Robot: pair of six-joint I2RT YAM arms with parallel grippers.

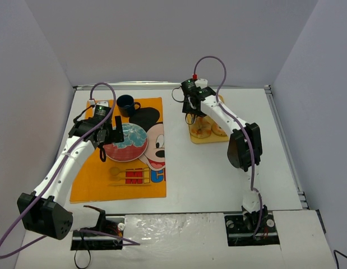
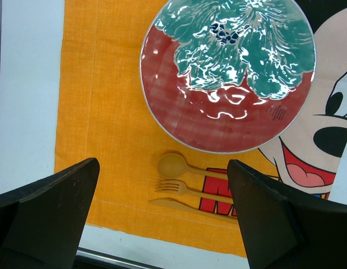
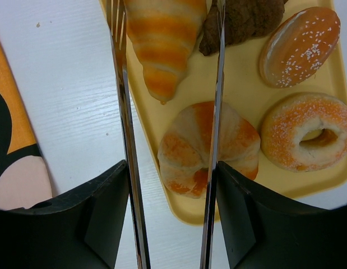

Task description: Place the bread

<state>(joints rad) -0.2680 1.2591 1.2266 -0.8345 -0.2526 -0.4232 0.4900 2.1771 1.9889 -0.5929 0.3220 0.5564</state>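
Top view, read from 6 o'clock upward.

- Orange placemat [image 2: 106,84] covers the 9 o'clock half of the white table [image 1: 218,179].
- Nearest on the mat are a wooden knife [image 2: 173,204], fork [image 2: 173,186] and spoon [image 2: 173,165], side by side.
- Just beyond them is a red-and-teal plate [image 2: 218,123].
- Left gripper [image 2: 162,168] hangs above the mat at the plate's 9 o'clock side, fingers wide apart.
- Dark blue mug [image 1: 126,103] stands at the mat's 12 o'clock edge, apart from the plate.

Right side, yellow tray [image 3: 240,78] toward 1 o'clock.

- Right gripper [image 3: 172,165] is above the tray, clamped on metal tongs [image 3: 123,112] whose arms stand apart.
- Nearest in the wrist view is a pale curled roll [image 3: 184,145], with the right tong arm crossing over it.
- Ring doughnut [image 3: 282,134] lies at the roll's 3 o'clock.
- Farther, at 12 o'clock, the croissant [image 3: 162,45], golden and ridged, lies on the tray between the tong tips. Whether the tips touch it I cannot tell.
- Chocolate pastry [image 3: 240,22] lies against the croissant's 3 o'clock side, and a sesame bun [image 3: 299,45] is beyond that.
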